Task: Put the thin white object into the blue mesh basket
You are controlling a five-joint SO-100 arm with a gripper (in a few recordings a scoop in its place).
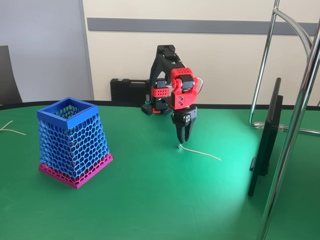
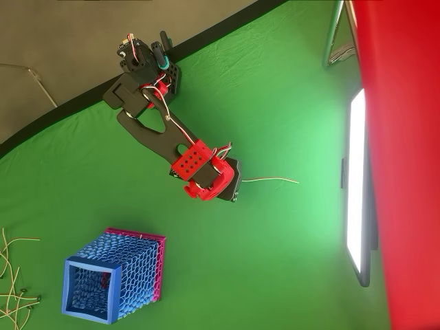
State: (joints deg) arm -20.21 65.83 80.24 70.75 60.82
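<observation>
Slim white plastic strip (image 1: pixel 201 152): lying flat on green table (image 1: pixel 150 200), looped end directly beneath red-black gripper (image 1: pixel 184 136), fingers hanging slightly parted, gripping nothing.

Black arm (image 1: pixel 162 65), red joint housings, white-red wires, black tool (image 1: pixel 183 141).
</observation>
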